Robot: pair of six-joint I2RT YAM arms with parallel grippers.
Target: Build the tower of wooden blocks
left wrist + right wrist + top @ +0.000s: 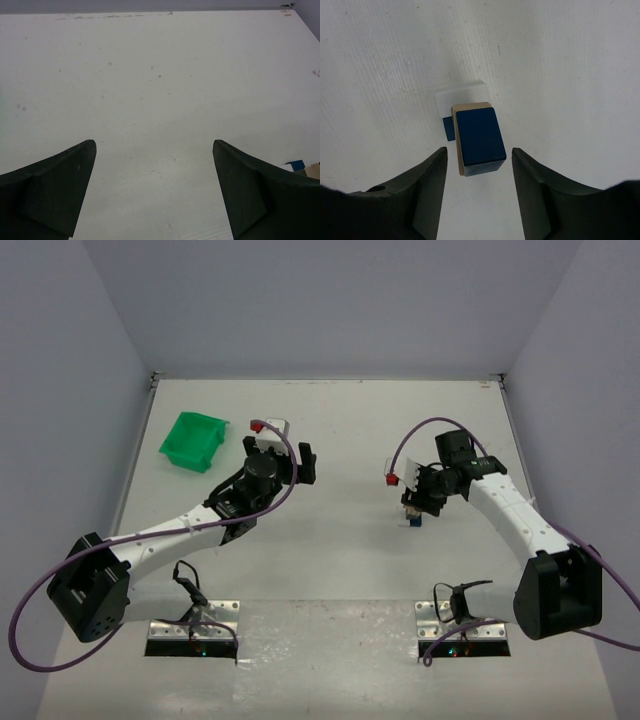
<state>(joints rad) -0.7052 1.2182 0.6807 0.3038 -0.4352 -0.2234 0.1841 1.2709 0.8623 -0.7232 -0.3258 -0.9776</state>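
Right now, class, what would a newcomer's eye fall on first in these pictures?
Probably the bright green bin at the far left of the table. Next, the small stack of blocks right of centre, a blue block on top, with the right gripper open around it, not touching. The left gripper hangs wide open near the middle.

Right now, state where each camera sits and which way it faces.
Top external: above and behind, looking down on the table; left arm and right arm show.
Left wrist: on the left arm, facing across the table; open left end effector frames it.
Right wrist: looking down on the block stack between the open right end effector fingers.
Shared: top and right wrist both show the stack.
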